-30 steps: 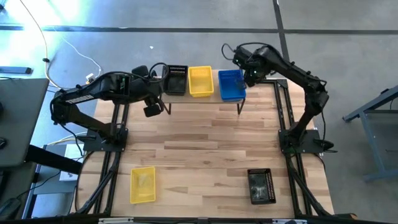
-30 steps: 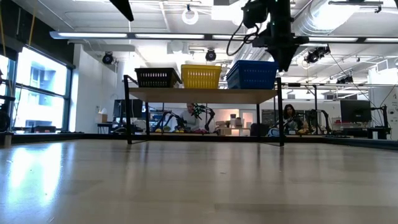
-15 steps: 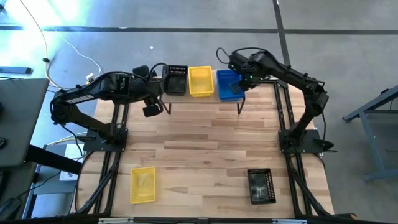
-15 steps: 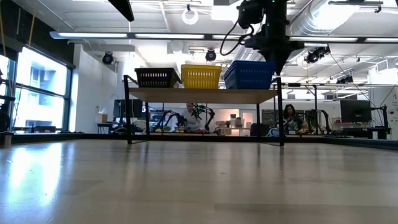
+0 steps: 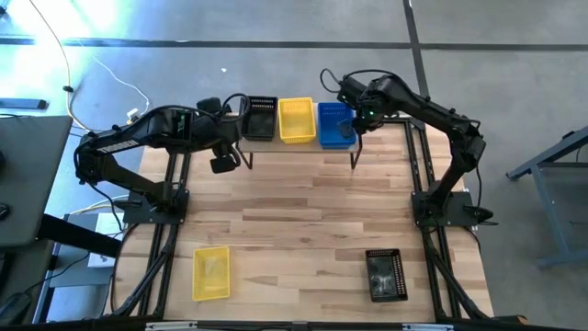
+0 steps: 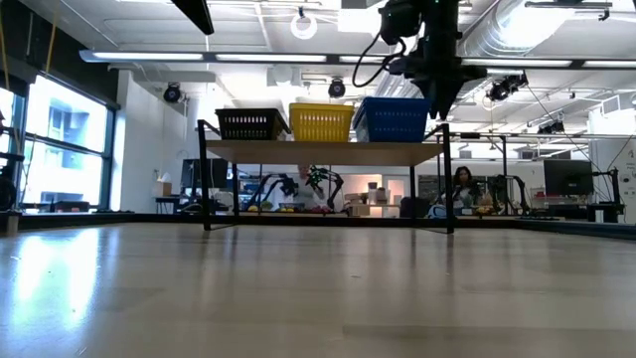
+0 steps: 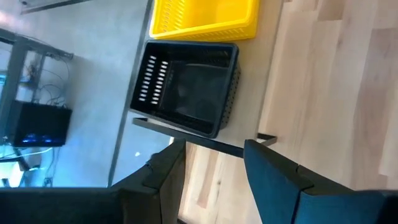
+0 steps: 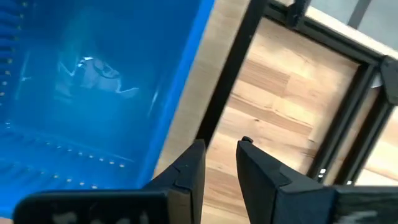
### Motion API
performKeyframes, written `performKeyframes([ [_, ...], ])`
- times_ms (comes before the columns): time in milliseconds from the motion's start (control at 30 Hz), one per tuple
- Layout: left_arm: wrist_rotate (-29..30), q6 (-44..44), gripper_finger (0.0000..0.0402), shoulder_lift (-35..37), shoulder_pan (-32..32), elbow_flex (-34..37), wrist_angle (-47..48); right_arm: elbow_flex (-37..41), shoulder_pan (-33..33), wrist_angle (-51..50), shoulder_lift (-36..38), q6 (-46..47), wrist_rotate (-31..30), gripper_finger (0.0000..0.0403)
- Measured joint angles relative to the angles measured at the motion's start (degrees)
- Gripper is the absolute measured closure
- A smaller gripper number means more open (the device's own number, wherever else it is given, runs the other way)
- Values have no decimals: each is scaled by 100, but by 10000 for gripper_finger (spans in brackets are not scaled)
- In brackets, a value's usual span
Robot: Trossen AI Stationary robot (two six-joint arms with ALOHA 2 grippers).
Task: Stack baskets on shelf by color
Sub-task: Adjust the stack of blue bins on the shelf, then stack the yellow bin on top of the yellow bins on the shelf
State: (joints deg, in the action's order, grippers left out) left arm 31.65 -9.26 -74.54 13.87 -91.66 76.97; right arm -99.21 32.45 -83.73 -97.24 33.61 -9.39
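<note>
On the shelf at the table's far edge, three baskets rest on their bottoms in a row: black, yellow and blue. My right gripper points down just beyond the blue basket's right end. Its fingers stand a little apart, with only the table's wood showing between them. My left gripper hangs open above the shelf's left end, aimed at the black basket and holding nothing. My right gripper stands with the outer side of one finger right beside the blue basket's right wall, pointing down from above. I cannot tell whether the finger touches the wall. The basket sits flat on the shelf.
A yellow basket lies on the table near its front left, and a black basket lies near its front right. The shelf's thin black legs stand on the tabletop. Bare wood lies between the shelf and these two baskets.
My right gripper has moved a little down and toward the table's left, along the blue basket's right end. The blue basket has slid along the shelf toward the yellow one and turned square to it.
</note>
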Motion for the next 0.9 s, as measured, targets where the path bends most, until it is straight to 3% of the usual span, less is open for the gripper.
performKeyframes([
  [267, -1486, 170, 250, 0, 2, -2, 86, -1, -31, -140, 386, 262, -197, 324],
  [367, -1728, 571, 250, -2, 2, -2, 188, -1, -120, -133, 559, 249, -257, 324],
  [633, -2010, 2813, 250, -2, -232, -2, 809, -3, -460, 120, 979, -262, -383, 324],
  [900, -2092, 5048, 250, -2, -993, -3, 1023, -3, -1050, 430, 1125, -1203, 147, 324],
])
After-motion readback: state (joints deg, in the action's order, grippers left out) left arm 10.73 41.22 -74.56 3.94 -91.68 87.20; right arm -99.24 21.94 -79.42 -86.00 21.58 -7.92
